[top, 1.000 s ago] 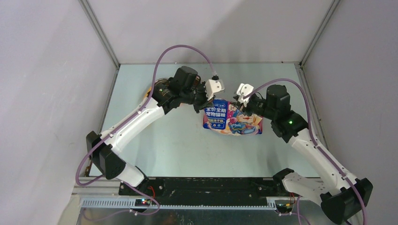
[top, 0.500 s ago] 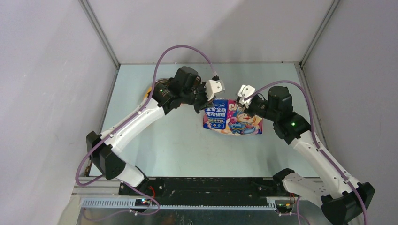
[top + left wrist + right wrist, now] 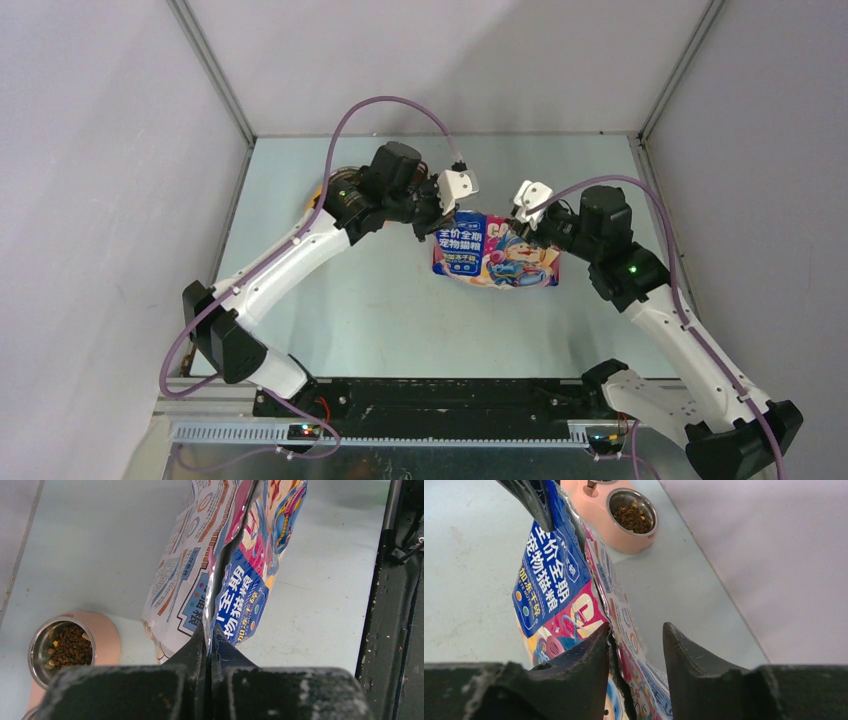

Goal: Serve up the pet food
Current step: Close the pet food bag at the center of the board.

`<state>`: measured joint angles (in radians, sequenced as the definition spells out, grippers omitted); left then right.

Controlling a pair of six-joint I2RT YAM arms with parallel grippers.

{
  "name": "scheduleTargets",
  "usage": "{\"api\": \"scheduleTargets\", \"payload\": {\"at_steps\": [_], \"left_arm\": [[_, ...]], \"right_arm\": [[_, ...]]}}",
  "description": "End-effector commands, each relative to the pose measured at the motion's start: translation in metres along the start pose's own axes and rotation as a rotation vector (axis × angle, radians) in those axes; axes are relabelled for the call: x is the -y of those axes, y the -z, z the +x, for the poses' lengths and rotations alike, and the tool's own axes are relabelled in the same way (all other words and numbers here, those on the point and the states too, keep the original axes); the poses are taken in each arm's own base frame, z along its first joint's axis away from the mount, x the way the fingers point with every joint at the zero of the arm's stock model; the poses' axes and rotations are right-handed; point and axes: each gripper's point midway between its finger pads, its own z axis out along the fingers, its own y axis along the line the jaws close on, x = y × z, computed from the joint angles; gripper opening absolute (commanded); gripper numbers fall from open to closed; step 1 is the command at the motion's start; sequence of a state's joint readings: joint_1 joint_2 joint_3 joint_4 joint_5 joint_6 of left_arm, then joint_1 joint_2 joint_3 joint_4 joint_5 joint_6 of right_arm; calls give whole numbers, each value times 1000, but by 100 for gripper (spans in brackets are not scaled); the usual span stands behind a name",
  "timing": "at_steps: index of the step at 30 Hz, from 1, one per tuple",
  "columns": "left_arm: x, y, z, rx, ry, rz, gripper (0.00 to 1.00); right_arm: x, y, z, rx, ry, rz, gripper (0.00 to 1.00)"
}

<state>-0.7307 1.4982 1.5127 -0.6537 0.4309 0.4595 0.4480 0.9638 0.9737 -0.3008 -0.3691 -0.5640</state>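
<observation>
Near the middle of the counter (image 3: 400, 310), the cat-food bag (image 3: 495, 252) sits with its blue, pink and white printed front turned up toward the overhead camera and its top edge toward the far side. At the bag's far left corner the left jaws are pressed fully together on the flattened top seam, the foil pinched between them with no gap showing. Short of the far right corner the right jaws stand partly apart and grip nothing: one finger (image 3: 589, 650) touches the bag's top edge, and the other (image 3: 684, 650) is clear of it, with bare counter showing between them. Off to the bag's left, partly under the left arm, lies a pink feeder (image 3: 107, 635). One steel bowl (image 3: 651, 510) in it holds brown kibble (image 3: 631, 516) with a few paler bits. Whether the bag's mouth is open I cannot tell
</observation>
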Motion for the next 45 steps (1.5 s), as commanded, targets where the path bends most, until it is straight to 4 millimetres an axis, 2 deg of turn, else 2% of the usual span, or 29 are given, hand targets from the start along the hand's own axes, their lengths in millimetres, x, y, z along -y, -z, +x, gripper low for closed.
{"api": "scheduleTargets", "payload": {"at_steps": [1, 6, 9, 10, 12, 19, 21, 22, 24, 25, 29, 31, 34, 35, 36, 40, 42, 43, 44, 45], "left_arm": [[9, 20, -11, 37, 6, 1, 0], [9, 19, -11, 37, 8, 4, 0], [10, 20, -12, 38, 9, 5, 0], [9, 20, -12, 37, 9, 2, 0], [9, 20, -12, 36, 8, 4, 0], [10, 20, -11, 34, 6, 4, 0], [10, 20, -11, 35, 6, 4, 0], [9, 20, -11, 36, 6, 2, 0], [10, 20, -11, 36, 6, 4, 0], [10, 20, -12, 37, 6, 5, 0], [10, 21, -11, 36, 4, 4, 0], [10, 21, -10, 35, 5, 4, 0], [10, 21, -11, 37, 3, 4, 0], [10, 21, -11, 37, 4, 4, 0], [10, 20, -11, 35, 4, 4, 0], [9, 21, -10, 33, 2, 2, 0], [9, 21, -10, 32, -3, 0, 0], [9, 21, -11, 32, -7, 1, 0], [10, 22, -12, 31, -14, 11, 0], [10, 22, -15, 35, -19, 16, 0]], "right_arm": [[14, 15, -8, -13, 74, 50, 41], [22, 18, -1, -53, 95, 89, 29], [30, 19, -1, -57, 97, 127, 15], [33, 20, -1, -62, 96, 144, 5], [39, 22, -3, -54, 86, 175, 0], [57, 31, -12, -8, 77, 282, 0], [55, 31, -11, -14, 79, 270, 16], [51, 30, -7, -26, 86, 251, 31], [47, 29, 1, -55, 94, 230, 38], [48, 29, 4, -67, 96, 230, 39], [50, 31, 16, -116, 104, 238, 33], [53, 34, 17, -118, 114, 252, 28], [57, 39, 15, -111, 134, 276, 15], [59, 40, 15, -113, 136, 288, 6], [61, 42, 14, -111, 142, 299, 2], [65, 46, 12, -112, 158, 320, 0], [60, 46, 10, -104, 178, 289, 0], [55, 48, 14, -122, 199, 261, 14], [51, 47, 16, -124, 206, 236, 24], [45, 49, 22, -146, 219, 206, 42]]}}
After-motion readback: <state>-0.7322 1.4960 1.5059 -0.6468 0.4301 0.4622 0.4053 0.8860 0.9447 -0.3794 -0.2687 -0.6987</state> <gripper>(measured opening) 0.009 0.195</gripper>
